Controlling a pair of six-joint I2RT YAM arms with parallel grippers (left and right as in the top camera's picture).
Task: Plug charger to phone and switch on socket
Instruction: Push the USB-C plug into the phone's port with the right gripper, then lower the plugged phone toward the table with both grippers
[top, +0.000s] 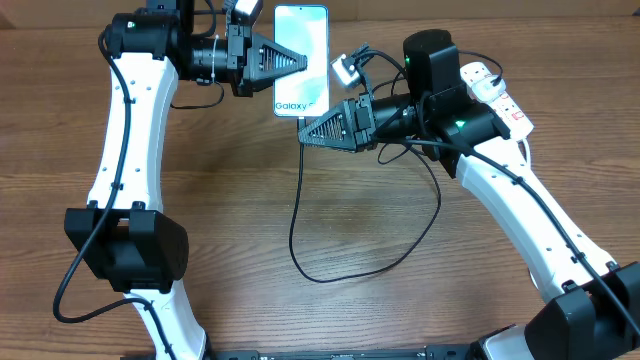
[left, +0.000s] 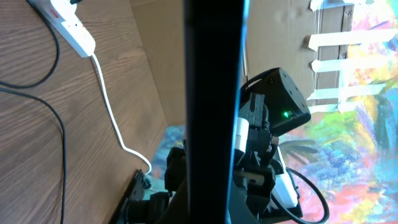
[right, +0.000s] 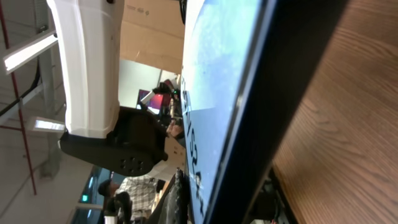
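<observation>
Seen from overhead, there was 1 phone (top: 300, 55), 1 charger (top: 296, 235) w/ 1 white plug (top: 346, 70), & 1 socket (top: 497, 95) w/ 1 thick white cord (left: 112, 118). Arms numbered 2, the left arm (top: 125, 150) & right arm (top: 530, 200). Each had 1 gripper, so 2 total: left gripper (top: 305, 62), right gripper (top: 303, 135). There was 1 table (top: 350, 300). The red marks on the socket were too small to count.

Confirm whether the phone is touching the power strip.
Apart. The overhead view shows the phone at top centre and the power strip off to its right, with the right arm between them.
</observation>
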